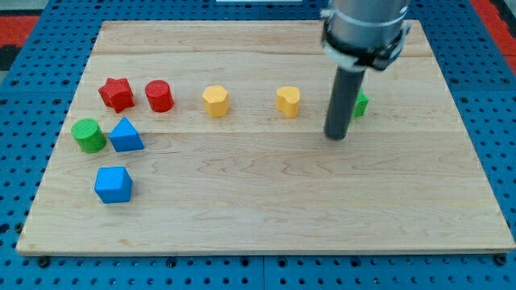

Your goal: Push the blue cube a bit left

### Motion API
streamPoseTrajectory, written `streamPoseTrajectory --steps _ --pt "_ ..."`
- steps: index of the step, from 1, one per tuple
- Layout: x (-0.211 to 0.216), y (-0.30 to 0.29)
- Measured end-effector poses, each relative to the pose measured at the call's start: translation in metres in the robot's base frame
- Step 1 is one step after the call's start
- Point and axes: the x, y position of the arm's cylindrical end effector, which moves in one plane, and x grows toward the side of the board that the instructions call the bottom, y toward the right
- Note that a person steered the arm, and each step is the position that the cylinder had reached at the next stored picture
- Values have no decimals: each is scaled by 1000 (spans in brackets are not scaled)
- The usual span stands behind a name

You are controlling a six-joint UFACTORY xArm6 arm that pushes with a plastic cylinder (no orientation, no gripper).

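The blue cube (pixel 113 184) sits on the wooden board (pixel 266 209) near the view's lower left. My tip (pixel 336 137) is far to the cube's right, at the board's middle right, touching no block. A green block (pixel 360 104) shows just behind the rod, mostly hidden by it.
A blue triangular block (pixel 125 135) and a green cylinder (pixel 88 134) stand just above the cube. A red star (pixel 116 93), a red cylinder (pixel 160 96), a yellow hexagonal block (pixel 215 101) and a yellow heart (pixel 288 101) form a row across the upper board.
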Motion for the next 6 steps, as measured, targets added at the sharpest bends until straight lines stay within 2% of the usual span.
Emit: streamPoseTrajectory --steps 1,2,3,4,5,6 --pt "35 -95" --pt "47 -146" --pt "46 -247" --pt "47 -313" --pt "15 -321" --pt "-22 -303"
